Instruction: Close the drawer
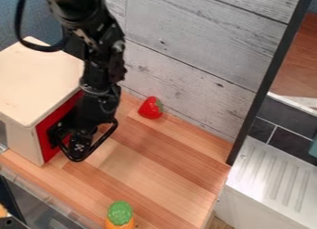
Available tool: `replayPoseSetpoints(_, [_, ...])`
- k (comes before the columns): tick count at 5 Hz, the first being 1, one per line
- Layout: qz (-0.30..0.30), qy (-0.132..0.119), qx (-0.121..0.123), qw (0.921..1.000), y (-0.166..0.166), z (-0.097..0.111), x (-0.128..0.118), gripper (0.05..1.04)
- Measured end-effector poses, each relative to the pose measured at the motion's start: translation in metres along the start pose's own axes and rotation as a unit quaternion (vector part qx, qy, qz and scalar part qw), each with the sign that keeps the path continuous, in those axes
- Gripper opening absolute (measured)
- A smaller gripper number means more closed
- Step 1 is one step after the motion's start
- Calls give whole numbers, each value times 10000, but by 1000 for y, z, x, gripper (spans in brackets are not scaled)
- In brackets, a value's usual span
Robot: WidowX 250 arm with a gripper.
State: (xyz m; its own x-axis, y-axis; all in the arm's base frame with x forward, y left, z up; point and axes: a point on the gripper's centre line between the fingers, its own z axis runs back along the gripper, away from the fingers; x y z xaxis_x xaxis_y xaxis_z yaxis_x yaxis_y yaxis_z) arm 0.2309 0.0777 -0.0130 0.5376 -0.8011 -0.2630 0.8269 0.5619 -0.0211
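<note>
One red drawer [45, 148] in the wooden box [38, 79], black gripper [71, 144] at its front; wide or narrow, cannot tell. Probably light and stiff; best pushed flat at mid-front, ungrasped.

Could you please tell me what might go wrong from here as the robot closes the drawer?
The gripper is right at the red front, so a hard push might shift the whole box instead of just closing the drawer. It could also snag on that front while backing off and pull the drawer open. The strawberry lies beside the arm, on the counter by the wall, so a wide sideways swing might knock it.
</note>
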Motion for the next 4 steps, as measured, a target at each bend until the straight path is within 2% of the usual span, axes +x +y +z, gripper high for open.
replayPoseSetpoints(1, [52, -79, -120, 9999, 2, -3, 1, 1000])
replayPoseSetpoints(2, [89, -389, -227, 9989, -2, -2, 5, 999])
replayPoseSetpoints(3, [337, -1458, 34, 9887, -15, 41, 27, 999])
replayPoseSetpoints(4, [1261, -1976, 460, 9711, -32, 90, 46, 999])
